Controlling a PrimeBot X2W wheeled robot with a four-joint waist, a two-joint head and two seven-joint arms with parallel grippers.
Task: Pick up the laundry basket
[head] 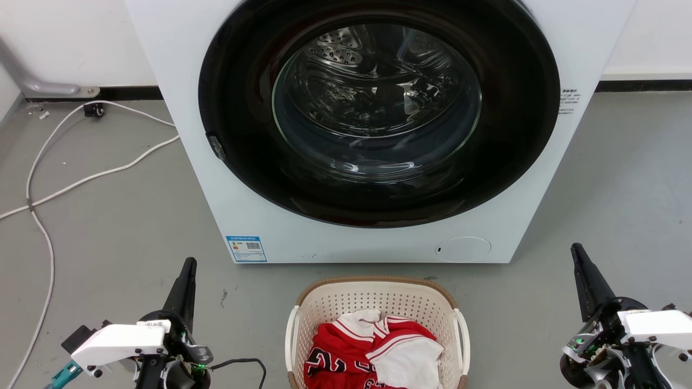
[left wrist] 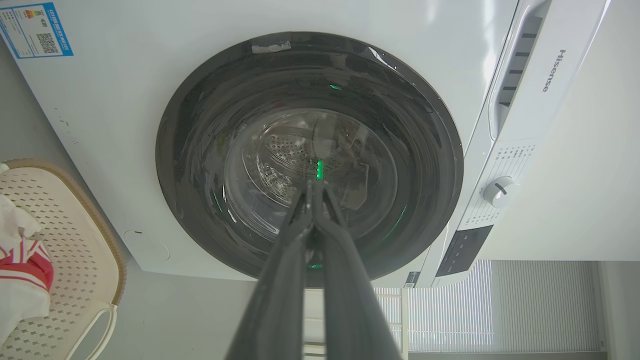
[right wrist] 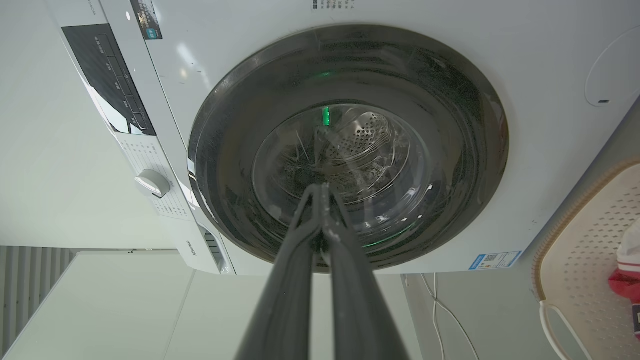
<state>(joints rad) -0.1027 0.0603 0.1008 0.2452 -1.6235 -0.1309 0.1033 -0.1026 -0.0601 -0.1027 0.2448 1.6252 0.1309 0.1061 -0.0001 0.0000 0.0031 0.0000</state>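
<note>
1. Where the head view looks down on the grey floor (head: 108, 227), the laundry basket (head: 373, 299) stands upright just in front of the white washing machine (head: 178, 81), below its round dark door (head: 378, 108) and apart from it.
2. The basket's opening faces up. Its brown far rim runs parallel to the machine's front, and one white handle (head: 292, 335) sits on each side. The bottom edge of the head view cuts off its near end, so I cannot tell which way its long axis runs.
3. A red and white garment (head: 346, 351) lies crumpled inside the basket.
4. The left gripper (head: 190, 263) is well apart from the basket on its left side and the right gripper (head: 575, 248) well apart on its right. Both point towards the machine.
5. Each wrist view shows its own two dark fingers pressed together to the tip, with nothing between them. Neither gripper touches the basket.
6. The head view shows a white cable (head: 81, 178) trailing across the floor on the left, and a blue label (head: 246, 248) at the machine's lower corner.
7. The wrist views show the machine's control panel with a white dial (left wrist: 500, 191) and lettering beside the detergent drawer.
8. The left wrist view has a corner of the basket at its lower left edge. The right wrist view has the other corner at its lower right edge. Each shows one handle and a scrap of the garment.
</note>
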